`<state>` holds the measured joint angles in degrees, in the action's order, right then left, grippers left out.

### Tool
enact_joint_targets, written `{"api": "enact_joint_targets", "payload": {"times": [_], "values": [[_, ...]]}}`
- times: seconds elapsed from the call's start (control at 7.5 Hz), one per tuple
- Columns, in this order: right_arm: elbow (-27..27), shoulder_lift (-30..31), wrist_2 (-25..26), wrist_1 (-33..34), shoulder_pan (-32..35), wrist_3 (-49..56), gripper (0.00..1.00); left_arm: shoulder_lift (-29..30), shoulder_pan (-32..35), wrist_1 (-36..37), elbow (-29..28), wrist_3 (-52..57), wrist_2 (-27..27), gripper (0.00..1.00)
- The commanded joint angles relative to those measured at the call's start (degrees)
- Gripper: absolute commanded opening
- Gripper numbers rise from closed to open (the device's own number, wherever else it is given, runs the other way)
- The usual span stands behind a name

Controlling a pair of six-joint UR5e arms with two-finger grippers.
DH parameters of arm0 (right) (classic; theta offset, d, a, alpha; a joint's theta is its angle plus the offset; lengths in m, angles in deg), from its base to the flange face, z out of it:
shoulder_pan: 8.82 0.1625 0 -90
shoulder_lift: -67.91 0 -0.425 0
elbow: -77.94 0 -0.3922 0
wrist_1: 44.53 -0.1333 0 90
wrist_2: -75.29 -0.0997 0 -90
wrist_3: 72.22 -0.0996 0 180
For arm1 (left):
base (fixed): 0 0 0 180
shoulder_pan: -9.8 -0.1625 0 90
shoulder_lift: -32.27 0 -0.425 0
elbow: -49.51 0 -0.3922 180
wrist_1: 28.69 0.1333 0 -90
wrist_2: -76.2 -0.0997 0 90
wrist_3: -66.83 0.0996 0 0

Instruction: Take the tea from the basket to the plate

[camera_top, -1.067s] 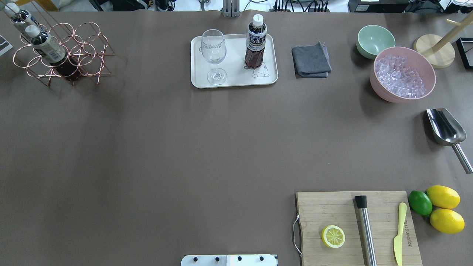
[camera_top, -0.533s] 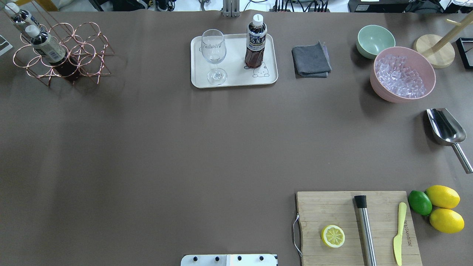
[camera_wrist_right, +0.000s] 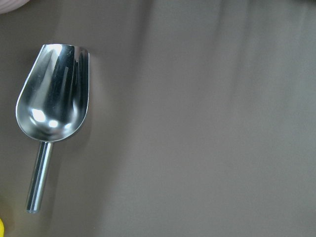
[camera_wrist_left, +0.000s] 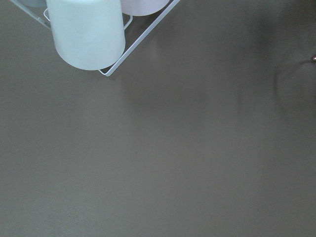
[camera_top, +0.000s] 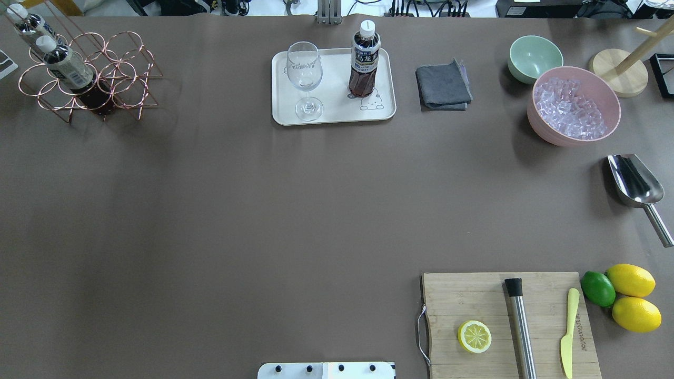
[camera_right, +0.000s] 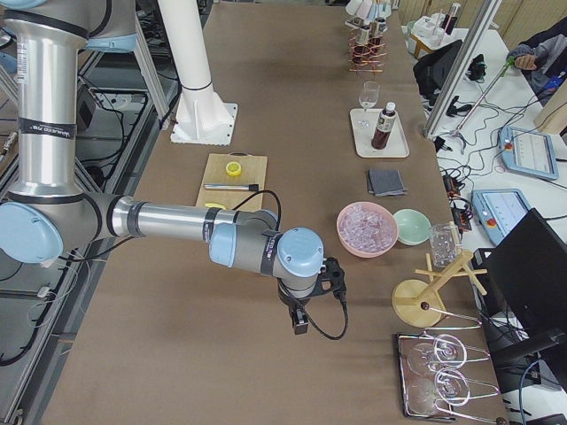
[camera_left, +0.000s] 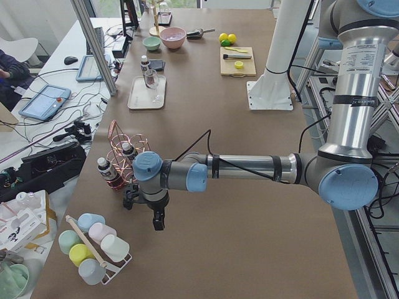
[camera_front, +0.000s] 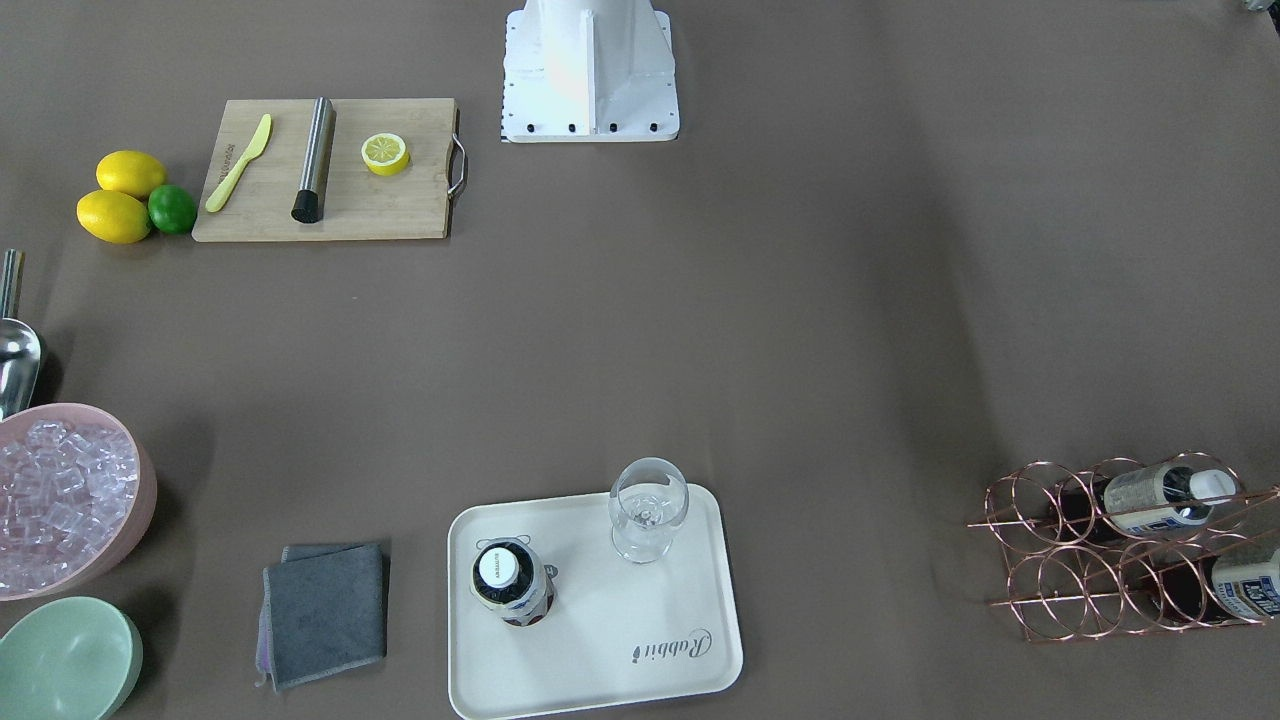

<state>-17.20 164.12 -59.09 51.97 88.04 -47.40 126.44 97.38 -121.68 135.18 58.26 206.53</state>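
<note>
One tea bottle (camera_top: 364,60) stands upright on the cream plate (camera_top: 337,115), beside the bear drawing. Two more tea bottles (camera_top: 66,66) (camera_top: 29,23) sit in the copper wire basket (camera_top: 124,68) at the table's far left corner. From the front the plate (camera_front: 600,665) and the basket (camera_front: 1050,560) show as well. My left gripper (camera_left: 156,221) hangs over the table near the basket, seen only from the left end. My right gripper (camera_right: 301,323) shows only from the right end. I cannot tell whether either is open or shut.
A wine glass (camera_top: 304,79) shares the plate. A grey cloth (camera_top: 443,85), a mint bowl (camera_top: 534,57), a pink bowl of ice (camera_top: 574,105) and a metal scoop (camera_top: 634,184) lie to the right. A cutting board (camera_top: 505,321) sits near the front. A rack of pastel cups (camera_left: 93,246) stands by the left gripper.
</note>
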Motion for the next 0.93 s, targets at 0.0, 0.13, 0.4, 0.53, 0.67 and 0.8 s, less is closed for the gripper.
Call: {"api": "enact_joint_targets", "payload": {"times": [0.0, 0.13, 0.4, 0.53, 0.67, 0.8], "values": [[0.04, -0.06, 0.0, 0.0, 0.0, 0.05, 1.0, -0.74, 0.13, 3.43, 3.46, -0.4, 0.19, 0.97], [-0.05, -0.06, 0.0, 0.0, 0.0, 0.14, 1.0, -0.74, 0.13, 3.43, 3.63, -0.4, 0.28, 0.97], [0.04, -0.14, 0.26, -0.44, 0.0, 0.14, 1.0, -0.74, -0.04, 3.43, 2.93, -0.49, 2.64, 0.97], [0.04, -0.14, 0.26, -0.44, 0.0, 0.14, 1.0, -0.74, -0.05, 3.43, 2.75, -0.49, 2.74, 0.97], [0.12, -0.14, 0.26, -0.44, 0.0, 0.14, 1.0, -0.74, -0.05, 3.43, 2.75, -0.49, 2.65, 0.97], [-0.05, -0.14, 0.26, -0.44, 0.0, 0.14, 1.0, -0.74, -0.05, 3.43, 2.4, -0.4, 2.74, 0.97]]}}
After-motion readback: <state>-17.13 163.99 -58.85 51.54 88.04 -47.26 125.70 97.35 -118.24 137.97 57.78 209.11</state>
